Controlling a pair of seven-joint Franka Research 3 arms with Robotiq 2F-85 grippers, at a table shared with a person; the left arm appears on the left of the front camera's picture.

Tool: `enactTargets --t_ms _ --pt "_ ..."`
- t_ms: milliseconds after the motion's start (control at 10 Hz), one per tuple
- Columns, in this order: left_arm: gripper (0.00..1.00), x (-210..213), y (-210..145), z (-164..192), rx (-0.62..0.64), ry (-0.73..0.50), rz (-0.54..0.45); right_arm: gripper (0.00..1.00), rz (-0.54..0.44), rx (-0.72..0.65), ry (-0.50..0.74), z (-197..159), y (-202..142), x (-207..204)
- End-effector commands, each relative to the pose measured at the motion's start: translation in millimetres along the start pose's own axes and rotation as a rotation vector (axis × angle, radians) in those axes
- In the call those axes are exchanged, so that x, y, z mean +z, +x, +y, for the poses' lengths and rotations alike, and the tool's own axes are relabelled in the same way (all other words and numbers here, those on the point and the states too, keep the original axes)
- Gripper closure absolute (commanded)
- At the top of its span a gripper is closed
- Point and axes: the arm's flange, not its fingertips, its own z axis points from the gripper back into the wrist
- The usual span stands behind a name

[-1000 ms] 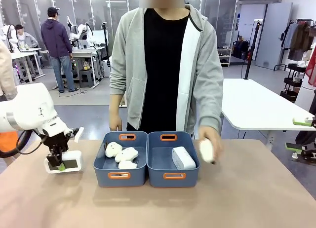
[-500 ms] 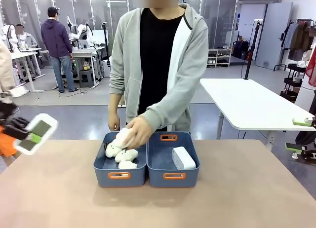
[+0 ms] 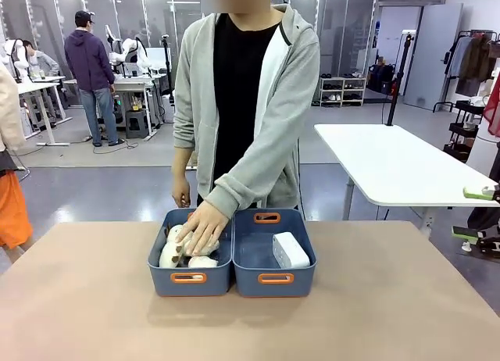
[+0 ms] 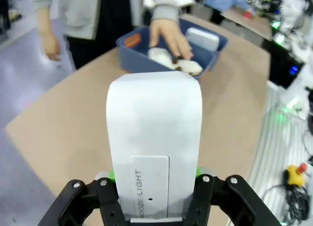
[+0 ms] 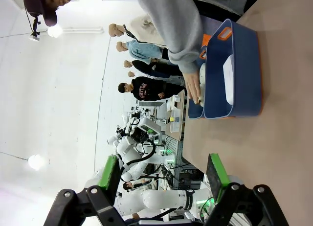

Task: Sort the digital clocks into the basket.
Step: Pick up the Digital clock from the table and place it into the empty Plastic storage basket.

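Hand on plush toys; left pincer clamps clock.

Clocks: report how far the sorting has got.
Done: one clock lies in the right-hand basket. In hand: the left gripper holds the second clock, away from the baskets. Left: carry it over and drop it in beside the first.
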Motion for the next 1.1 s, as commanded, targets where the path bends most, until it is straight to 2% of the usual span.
enactTargets --t_ms 0,200,300,400,500,700,900,1000 --pt "0.48 21 -2 -20 0.033 0.152 -0.022 0.10 -0.008 -0.018 0.004 5 1 -1" --pt "0.48 10 -4 -11 0.007 0.131 -0.028 0.10 -0.008 -0.018 0.004 5 1 -1" --pt "0.48 11 6 -18 0.024 0.114 0.011 0.10 -0.008 -0.018 0.004 5 1 -1" --pt "0.48 -10 11 -9 -0.008 0.104 -0.006 0.10 -0.008 -0.018 0.004 5 1 -1" --pt "0.48 -39 48 -18 -0.098 0.063 0.068 0.10 -0.008 -0.018 0.004 5 1 -1" --pt "0.48 -125 142 -49 -0.395 -0.090 0.273 0.10 -0.008 -0.018 0.004 5 1 -1" --pt "0.48 -216 221 -90 -0.655 -0.213 0.461 0.10 -0.008 -0.018 0.004 5 1 -1" --pt "0.48 -254 252 -115 -0.741 -0.222 0.529 0.10 -0.008 -0.018 0.004 5 1 -1"
